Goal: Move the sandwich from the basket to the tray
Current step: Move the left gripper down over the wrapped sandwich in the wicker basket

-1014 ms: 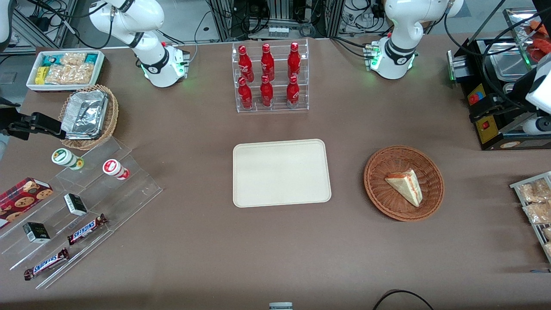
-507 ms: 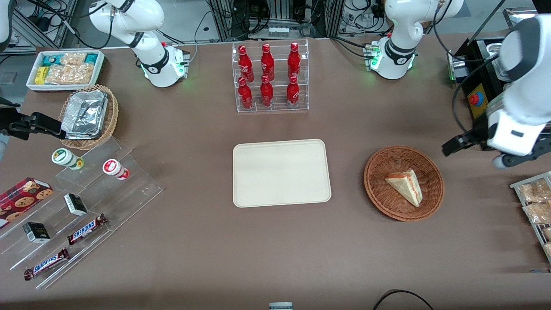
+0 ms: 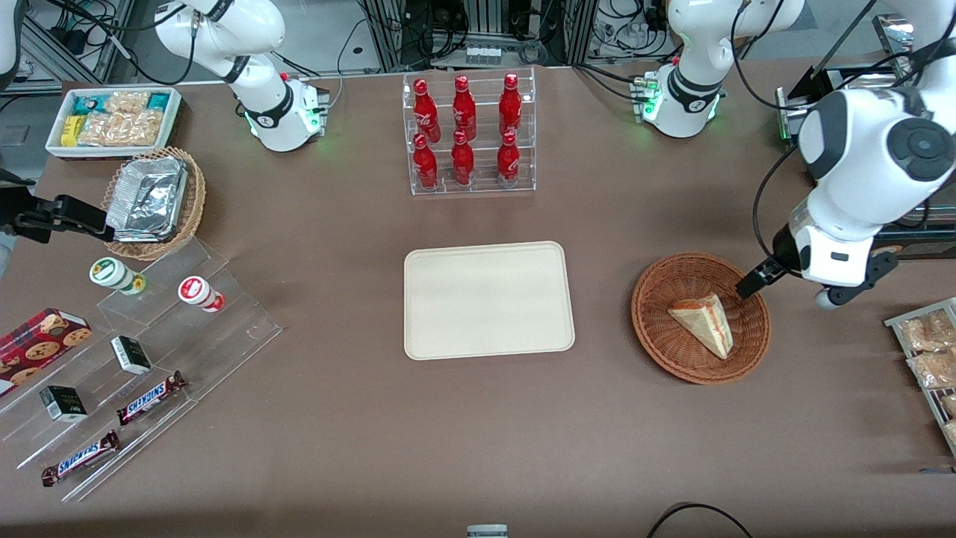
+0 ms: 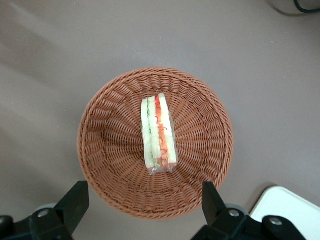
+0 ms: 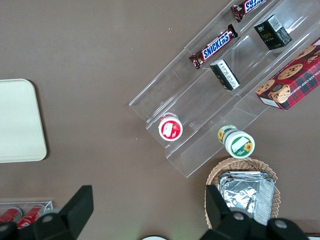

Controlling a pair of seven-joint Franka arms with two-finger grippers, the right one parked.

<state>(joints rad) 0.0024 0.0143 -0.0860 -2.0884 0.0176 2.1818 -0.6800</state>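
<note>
The sandwich (image 3: 702, 323), a pale wedge in clear wrap with red, orange and green layers, lies in the reddish-brown wicker basket (image 3: 657, 351). The cream tray (image 3: 485, 299) lies flat and bare beside the basket, toward the parked arm's end. My left gripper (image 3: 754, 282) hangs above the basket's rim, on the side toward the working arm's end, open and empty. In the left wrist view the sandwich (image 4: 158, 132) rests edge-up in the basket (image 4: 110, 150), the gripper (image 4: 142, 205) has its fingers spread wide above the rim, and a tray corner (image 4: 290, 210) shows.
A clear rack of red bottles (image 3: 468, 134) stands farther from the camera than the tray. A wire rack of snack packets (image 3: 926, 351) and a black machine (image 3: 851, 217) are at the working arm's end. Acrylic steps with candy (image 3: 134, 359) lie at the parked arm's end.
The left arm has swung in from the table's end toward the basket. Its gripper, apart from the basket half a second ago, now hangs over the basket's rim. The sandwich has not moved.
</note>
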